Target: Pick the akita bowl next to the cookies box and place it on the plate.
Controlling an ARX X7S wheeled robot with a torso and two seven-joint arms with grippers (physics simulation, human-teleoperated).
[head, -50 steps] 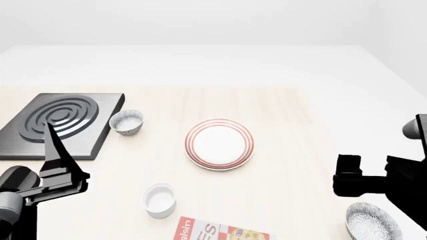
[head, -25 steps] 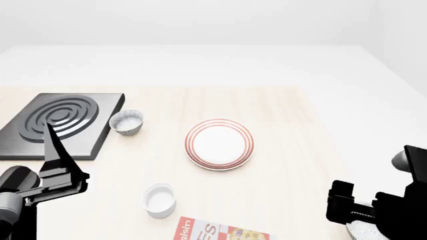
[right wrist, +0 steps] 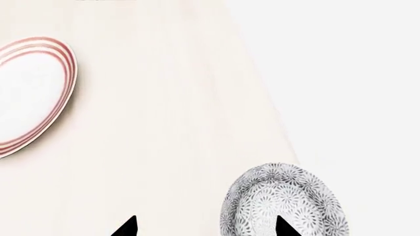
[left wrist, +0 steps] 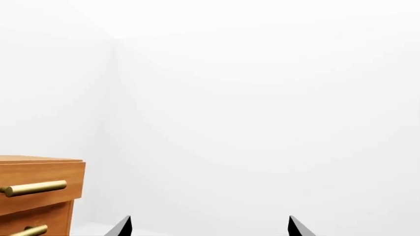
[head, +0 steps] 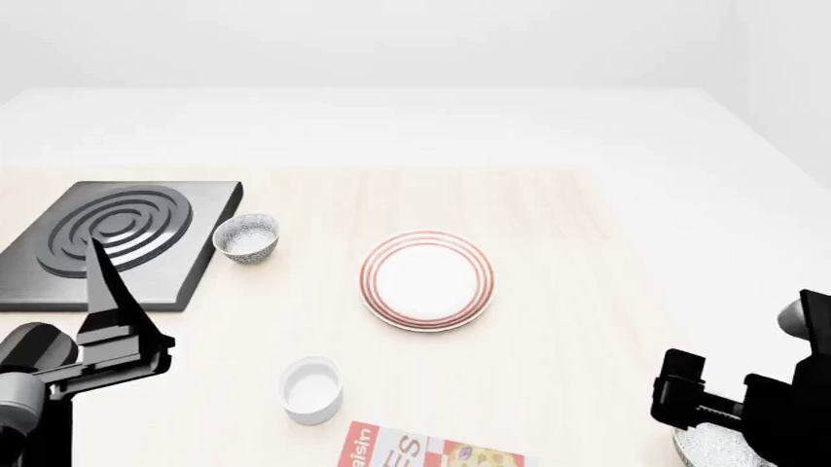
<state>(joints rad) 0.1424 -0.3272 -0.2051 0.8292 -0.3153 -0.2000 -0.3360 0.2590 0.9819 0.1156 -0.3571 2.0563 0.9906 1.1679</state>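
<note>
The akita bowl (right wrist: 282, 201), grey-black patterned, sits near the table's right edge, to the right of the red-and-white cookies box (head: 429, 453). In the head view only a sliver of this akita bowl (head: 702, 450) shows under my right gripper (head: 704, 413). In the wrist view, the right gripper (right wrist: 204, 227) is open, with one fingertip (right wrist: 284, 227) over the bowl and the other over bare table. The plate (head: 427, 280), red-ringed, lies at mid-table, and the wrist view shows the plate (right wrist: 29, 93) too. My left gripper (head: 111, 316) is open, raised near the stove and holding nothing.
A second patterned bowl (head: 245, 237) stands beside a black stove plate (head: 111, 238) at the left. A plain white cup (head: 311, 389) sits just left of the box. The left wrist view shows only a white wall and a wooden drawer cabinet (left wrist: 39, 189).
My right gripper has come down over the bowl at the table's right edge and now covers most of it. The left arm has not moved.
</note>
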